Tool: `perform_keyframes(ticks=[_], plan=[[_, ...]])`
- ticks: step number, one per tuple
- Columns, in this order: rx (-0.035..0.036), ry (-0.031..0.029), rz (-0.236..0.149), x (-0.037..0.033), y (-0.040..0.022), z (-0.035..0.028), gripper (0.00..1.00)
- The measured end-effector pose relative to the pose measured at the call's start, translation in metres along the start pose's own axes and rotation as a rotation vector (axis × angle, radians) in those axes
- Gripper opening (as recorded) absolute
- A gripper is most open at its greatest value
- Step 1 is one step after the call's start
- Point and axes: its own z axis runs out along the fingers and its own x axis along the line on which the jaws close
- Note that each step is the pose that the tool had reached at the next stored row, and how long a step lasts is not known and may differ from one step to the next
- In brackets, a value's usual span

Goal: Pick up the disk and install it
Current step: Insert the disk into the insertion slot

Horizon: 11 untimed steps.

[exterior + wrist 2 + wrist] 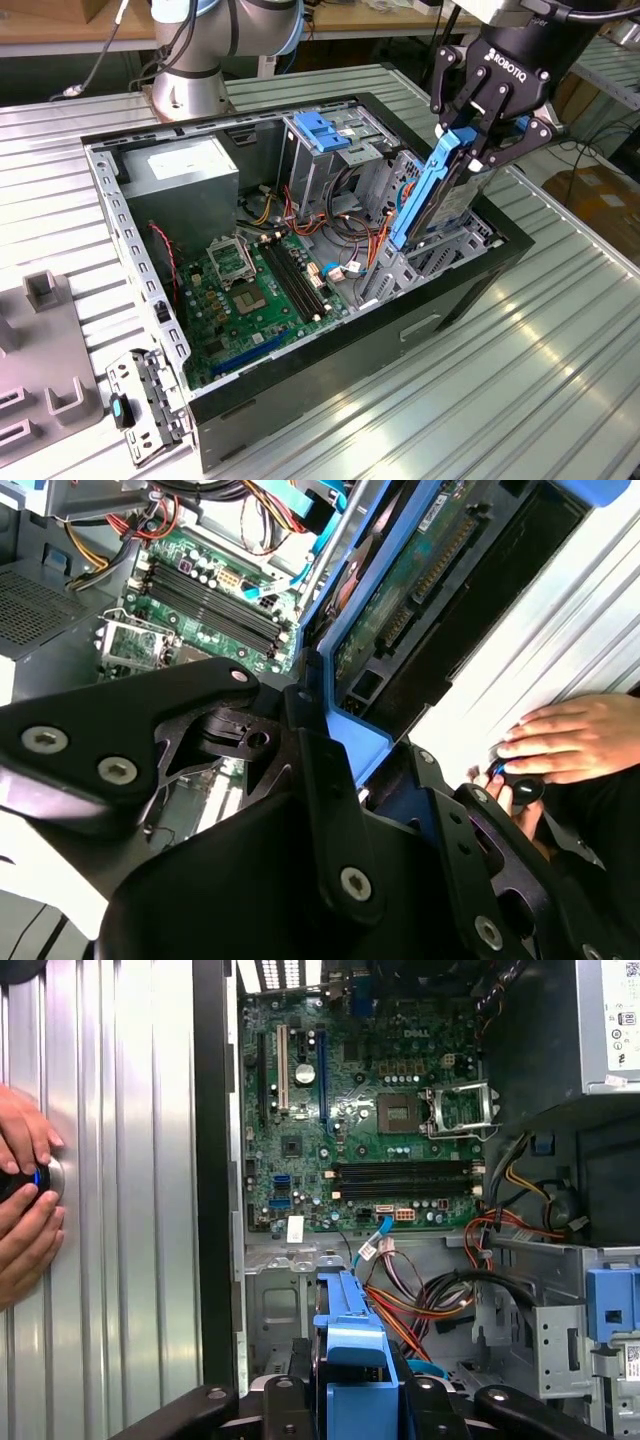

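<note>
In the exterior view an open black desktop computer case (300,372) lies on the ribbed metal counter (530,380). Its green motherboard (250,290) is exposed, with a grey power-supply box (180,172) behind it and a fixed blue plastic bracket (320,130) topping the metal drive cage (305,180). Toward the exterior view's right, the black pincer (470,140) is clamped on the upper end of the silver disk in its blue plastic rail frame (425,195). The disk stands steeply tilted, its lower end reaching down into the case.

A ribbed, silvery metal worktop (560,330) spreads across the scene, catching bright glare on its slats. Behind it runs a long wooden bench (60,35).
</note>
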Motion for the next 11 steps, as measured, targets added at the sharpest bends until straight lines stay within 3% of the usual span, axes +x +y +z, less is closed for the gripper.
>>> perform_keyframes(ticks=[8, 11], plan=[[0.0, 0.0, -0.004, 0.0015, -0.0001, 0.0015, 0.37], [0.0, 0.0001, -0.004, 0.0023, -0.0002, 0.0049, 0.37]])
